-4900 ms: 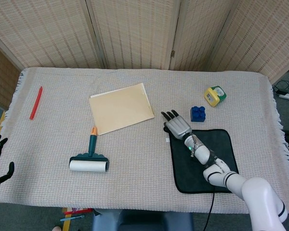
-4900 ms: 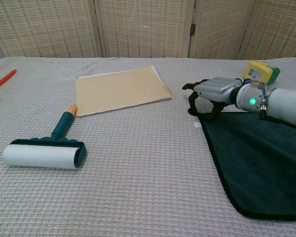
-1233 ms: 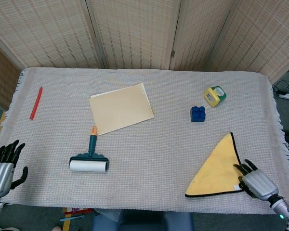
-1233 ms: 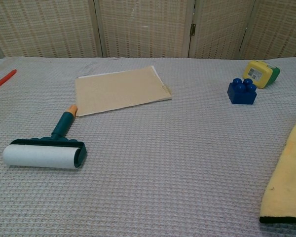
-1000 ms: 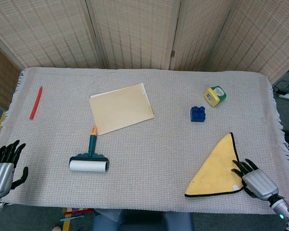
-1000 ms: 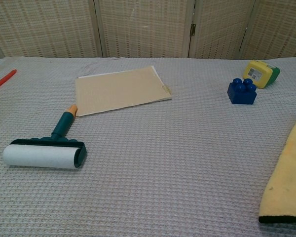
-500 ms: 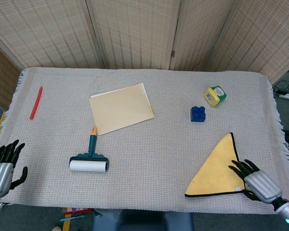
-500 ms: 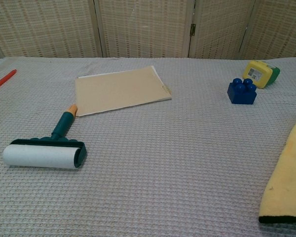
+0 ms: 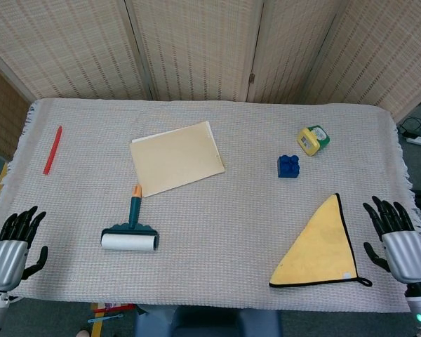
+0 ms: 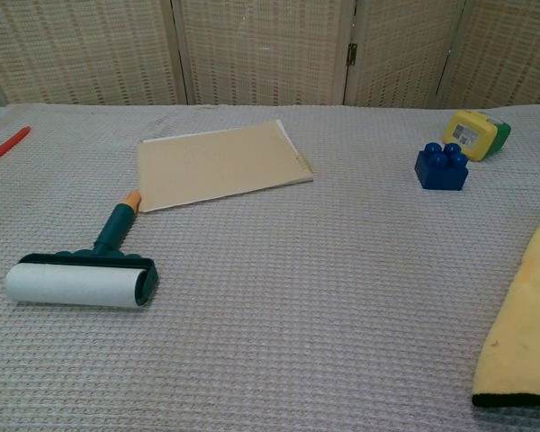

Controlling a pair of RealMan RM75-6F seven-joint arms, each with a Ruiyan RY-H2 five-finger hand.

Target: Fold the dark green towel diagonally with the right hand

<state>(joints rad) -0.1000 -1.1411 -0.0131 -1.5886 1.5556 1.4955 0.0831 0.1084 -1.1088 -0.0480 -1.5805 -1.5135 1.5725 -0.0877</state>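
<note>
The towel (image 9: 319, 248) lies folded into a triangle at the front right of the table, its yellow underside up and a dark green trim along the edges. The chest view catches only its left part (image 10: 525, 328) at the right border. My right hand (image 9: 397, 241) hovers open to the right of the towel, off it, fingers spread, holding nothing. At the front left corner, beside the table's edge, my left hand (image 9: 12, 243) is open and empty. Neither hand shows in the chest view.
A lint roller (image 9: 130, 232) lies at front left, a tan folder (image 9: 176, 157) at centre, a red pen (image 9: 52, 149) at far left. A blue block (image 9: 288, 166) and a yellow-green tape measure (image 9: 312, 140) sit at back right, behind the towel.
My right hand has lifted off the towel's right corner and moved right, opening its fingers. The towel, flat and dark green five seconds ago, now lies folded in a triangle. The left hand shifted slightly.
</note>
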